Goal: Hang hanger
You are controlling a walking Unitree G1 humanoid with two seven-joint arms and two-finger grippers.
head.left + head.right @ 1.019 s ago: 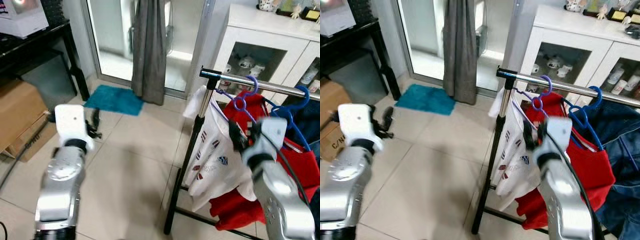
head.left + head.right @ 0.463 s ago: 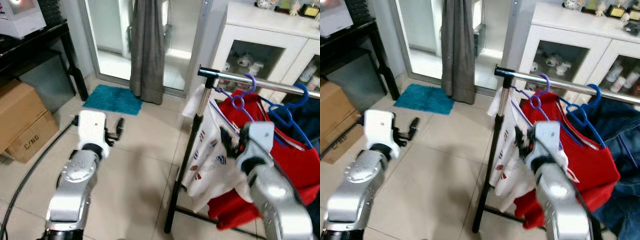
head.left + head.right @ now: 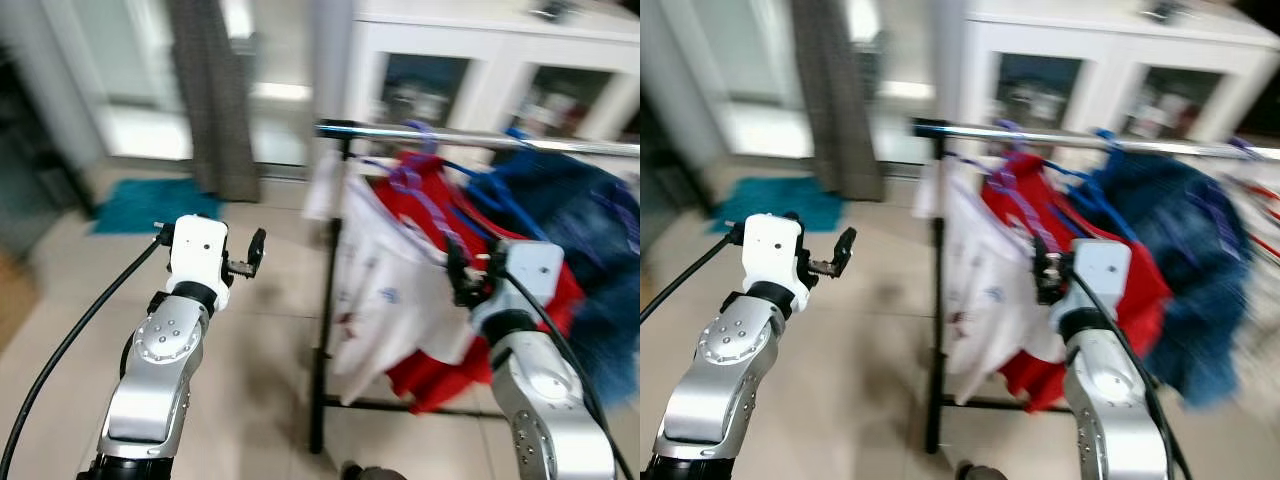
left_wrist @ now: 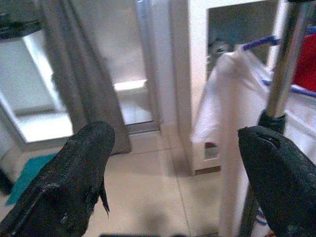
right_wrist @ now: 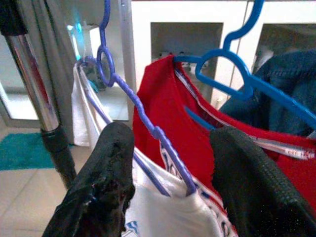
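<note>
Your stock, largest item first.

Cabinet (image 3: 470,50): white, glass-fronted, blurred, standing behind the rail, beyond both grippers.

Floor (image 3: 260,350): pale glossy tiles, below both arms.

Curtain (image 4: 79,74): grey, hanging in soft vertical folds, ahead of your left gripper.

Clothes rail (image 3: 1080,138): shiny metal tube, horizontal, on a black upright post (image 3: 320,340); the bar runs above your right gripper, the post stands between your two arms.

Denim garment (image 3: 590,230): dark blue, heavy cloth, hanging beyond your right gripper on its outer side.

Red shirt (image 5: 173,113): plain knit, on a blue plastic hanger (image 5: 232,74) hooked over the rail, directly ahead of the right gripper.

White shirt (image 3: 385,290): thin printed cloth, on the purple hanger (image 5: 143,118), a slim plastic one with a ring below its hook; it hangs from the rail, and its sloping arm runs between your right fingers.

Teal mat (image 3: 135,200): fluffy, rectangular, on the floor beyond your left gripper.

Right gripper (image 5: 170,182): black ribbed fingers spread apart around the purple hanger's arm; you cannot tell whether either finger touches it.

Left gripper (image 4: 173,163): black textured fingers spread wide, holding nothing, raised over the floor short of the post.
</note>
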